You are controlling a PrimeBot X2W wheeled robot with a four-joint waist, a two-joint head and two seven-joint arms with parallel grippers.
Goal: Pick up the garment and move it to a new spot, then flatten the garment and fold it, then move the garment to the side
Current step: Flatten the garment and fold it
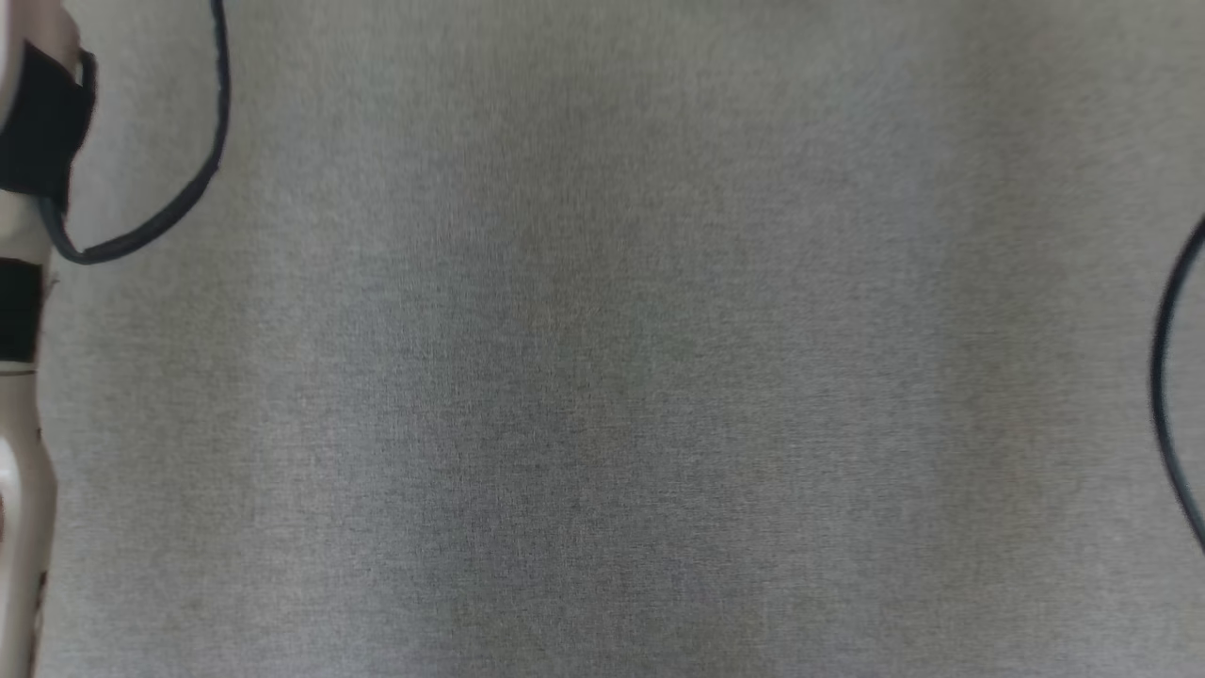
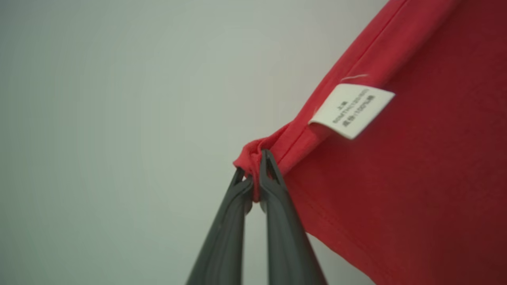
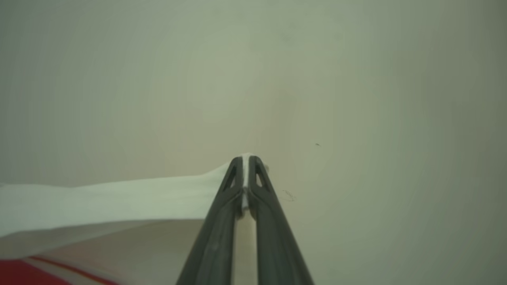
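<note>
The garment [image 2: 396, 178] is red, with a white care label [image 2: 352, 111] sewn near its hem. My left gripper [image 2: 253, 166] is shut on a bunched corner of that red hem, and the cloth stretches away to the right in the left wrist view. My right gripper [image 3: 245, 162] is shut on a white part of the garment [image 3: 99, 202], which runs off taut to the left. A red patch with a pale stripe [image 3: 16, 275] shows at the bottom left corner of the right wrist view. The garment's whole shape is hidden.
The head view looks down on a flat grey woven surface [image 1: 602, 377]. A pale forearm with black bands [image 1: 24, 490] lies along the left edge, with a black cable [image 1: 188, 188] looping beside it. Another black cable [image 1: 1167, 395] curves in at the right edge.
</note>
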